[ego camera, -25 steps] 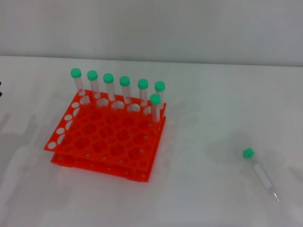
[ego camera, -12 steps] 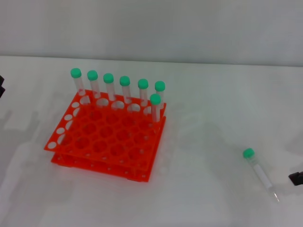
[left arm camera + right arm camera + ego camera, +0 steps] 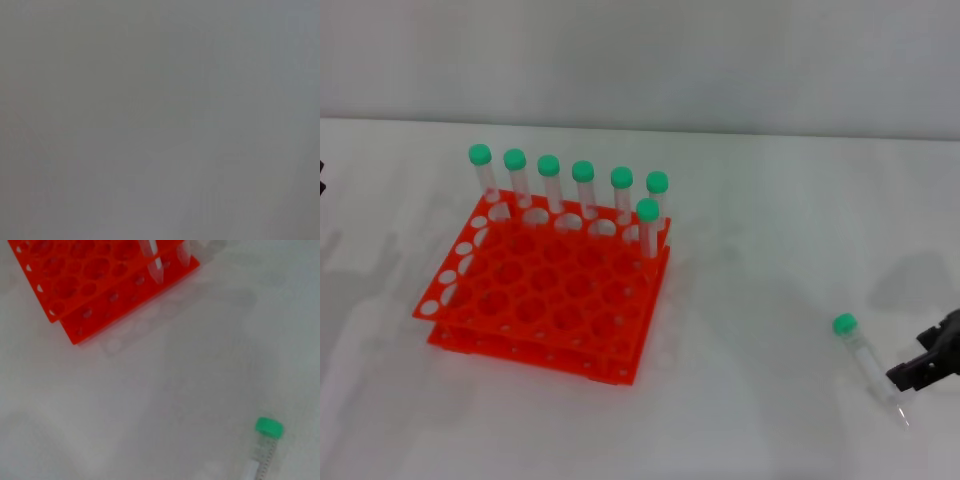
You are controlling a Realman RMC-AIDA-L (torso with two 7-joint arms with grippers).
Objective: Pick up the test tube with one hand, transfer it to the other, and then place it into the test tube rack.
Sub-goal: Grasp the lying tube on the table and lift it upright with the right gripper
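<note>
The test tube [image 3: 861,353] lies flat on the white table at the right, green cap toward the back and pointed tip toward the front. It also shows in the right wrist view [image 3: 265,447]. My right gripper [image 3: 925,366] reaches in from the right edge, its black tip just beside the tube's pointed end. The orange-red test tube rack [image 3: 520,300] stands left of centre, with several green-capped tubes [image 3: 583,190] upright along its back row. Its corner shows in the right wrist view [image 3: 95,295]. My left gripper [image 3: 322,178] is only a dark sliver at the left edge.
The white table [image 3: 760,250] stretches between the rack and the lying tube, with a grey wall behind. The left wrist view shows only flat grey.
My right gripper has come further in from the right edge, up to the tube's pointed end. The tube and rack have not moved. The left gripper has barely moved at the left edge.
</note>
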